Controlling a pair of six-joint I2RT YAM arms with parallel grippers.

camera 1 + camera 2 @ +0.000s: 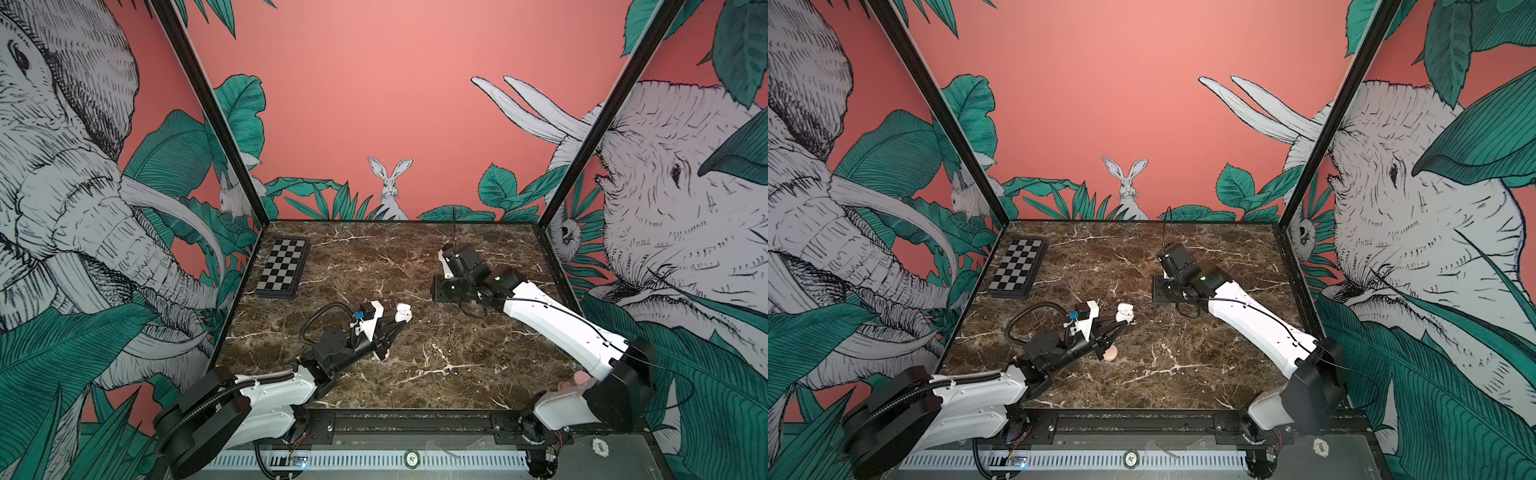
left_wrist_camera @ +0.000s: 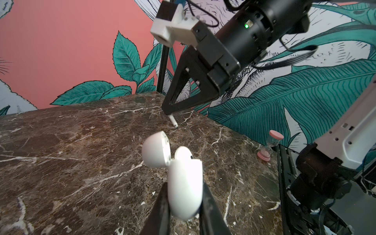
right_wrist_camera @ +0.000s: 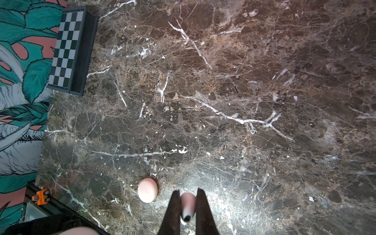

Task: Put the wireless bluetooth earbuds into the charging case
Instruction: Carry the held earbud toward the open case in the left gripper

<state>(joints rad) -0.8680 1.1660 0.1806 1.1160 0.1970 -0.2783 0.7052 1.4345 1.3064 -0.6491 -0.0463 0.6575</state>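
Left wrist view shows a brown marble table (image 2: 61,162). A folded chessboard (image 1: 282,268) lies at its far left in both top views. The left gripper (image 2: 184,184) clamps a white charging case (image 2: 186,199), lid open (one bud (image 2: 183,155) seems seated inside). A pale pink oval puck (image 3: 147,190) rests on the marble. The right gripper (image 3: 188,192) pinches an earbud (image 3: 187,203), well apart from the case.

The glossy white rounded plastic charging case (image 2: 184,189) is hovering mid-scene, its domed lid (image 2: 155,149) hanging open, one white earbud (image 2: 183,154) nestling inside. A second small white stemmed earbud (image 2: 173,122) is dangling stem-down toward its 1 o'clock.
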